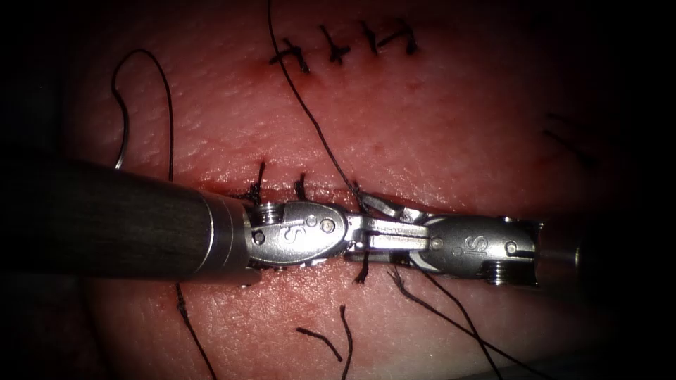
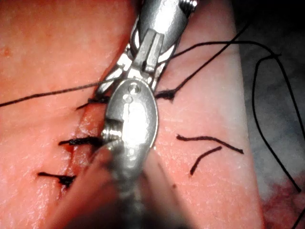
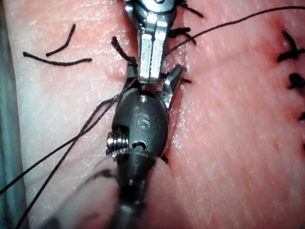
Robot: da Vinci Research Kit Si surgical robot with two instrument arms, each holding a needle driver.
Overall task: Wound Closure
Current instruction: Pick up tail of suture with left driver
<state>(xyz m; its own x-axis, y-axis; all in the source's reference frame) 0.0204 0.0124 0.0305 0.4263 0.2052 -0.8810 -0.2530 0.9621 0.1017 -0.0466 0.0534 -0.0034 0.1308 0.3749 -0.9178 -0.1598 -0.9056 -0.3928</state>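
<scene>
My left tool (image 1: 421,238) comes in from the left along the cut (image 1: 324,188). Its jaws are shut on the thread (image 1: 451,309), which trails off to the lower right. My right tool (image 1: 380,234) faces it with jaws open, one above and one below the left jaws. The right wrist view shows the right tool (image 3: 153,71) spread around the shut left tool (image 3: 148,82). A second strand (image 1: 310,112) runs from the top down to the cut. A thin pale curve, apparently the needle (image 1: 121,151), lies on the tissue at far left, held by neither tool.
Tied stitches (image 1: 259,179) cross the cut beside the left wrist. A row of older stitches (image 1: 338,46) sits at the top. Two cut ends of thread (image 1: 320,339) lie on the tissue below the tools. A long thread loop (image 1: 165,91) arcs at upper left.
</scene>
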